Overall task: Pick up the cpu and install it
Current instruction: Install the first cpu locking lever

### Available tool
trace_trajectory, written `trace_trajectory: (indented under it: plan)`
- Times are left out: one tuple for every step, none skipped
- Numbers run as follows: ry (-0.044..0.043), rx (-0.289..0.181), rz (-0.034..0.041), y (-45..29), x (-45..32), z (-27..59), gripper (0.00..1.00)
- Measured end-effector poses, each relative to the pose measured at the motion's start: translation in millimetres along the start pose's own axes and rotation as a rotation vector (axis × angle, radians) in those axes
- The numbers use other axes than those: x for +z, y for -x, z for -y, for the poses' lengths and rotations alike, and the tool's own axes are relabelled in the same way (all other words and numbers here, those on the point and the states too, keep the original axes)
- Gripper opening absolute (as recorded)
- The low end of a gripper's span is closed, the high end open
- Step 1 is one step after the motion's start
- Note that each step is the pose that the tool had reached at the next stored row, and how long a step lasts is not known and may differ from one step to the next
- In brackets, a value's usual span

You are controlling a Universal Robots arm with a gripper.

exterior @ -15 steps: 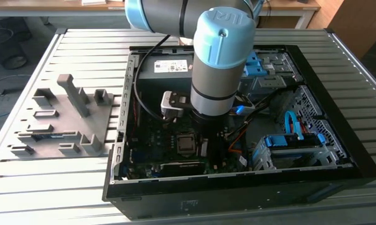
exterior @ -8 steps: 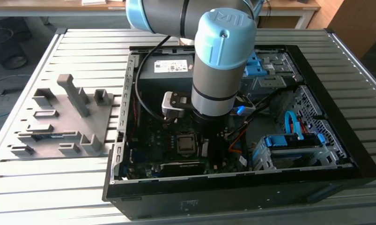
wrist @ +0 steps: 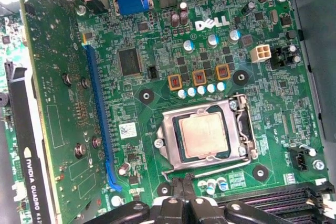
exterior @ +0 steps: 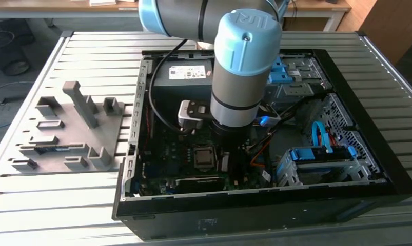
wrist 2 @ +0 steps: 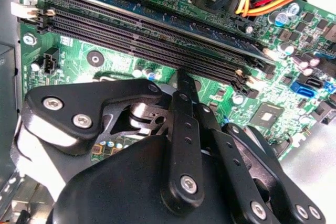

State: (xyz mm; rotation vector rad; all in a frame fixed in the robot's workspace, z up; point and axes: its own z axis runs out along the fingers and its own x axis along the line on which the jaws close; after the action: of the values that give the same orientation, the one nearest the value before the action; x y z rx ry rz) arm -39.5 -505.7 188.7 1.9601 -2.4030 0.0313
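The claw [wrist: 181,198], fingers together and empty, hovers beside the cpu [wrist: 203,135] seated in its socket [wrist: 207,134]; the light, rigid, fragile-looking chip seems best gripped by opposite edges.

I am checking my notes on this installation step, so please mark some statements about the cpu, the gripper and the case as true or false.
1. The cpu lies within the metal socket frame. True.
2. The gripper holds the cpu in its jaws. False: the jaws are shut on nothing, beside the socket frame.
3. The computer case lies open on a slatted table. True.
4. The grey fixture lies at the exterior view's right of the case. False: it lies at the left.
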Motion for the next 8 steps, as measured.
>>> trace_trajectory:
  plan:
    - [-0.0001, 0.0, -0.0008, 0.1, 0.0, 0.3, 0.1]
    - [-0.0004, 0.0, -0.0016, 0.2, 0.1, 0.7, 0.1]
    - [-0.0004, 0.0, -0.0023, 0.2, 0.2, 1.1, 0.1]
    - [-0.0005, 0.0, -0.0029, 0.2, 0.3, 1.4, 0.1]
    - [-0.0007, 0.0, -0.0034, 0.3, 0.4, 1.9, 0.1]
    - [-0.0008, 0.0, -0.0036, 0.4, 0.4, 2.1, 0.1]
    - [-0.0008, 0.0, -0.0036, 0.4, 0.4, 2.2, 0.1]
    - [-0.0008, 0.0, -0.0035, 0.4, 0.5, 2.2, 0.1]
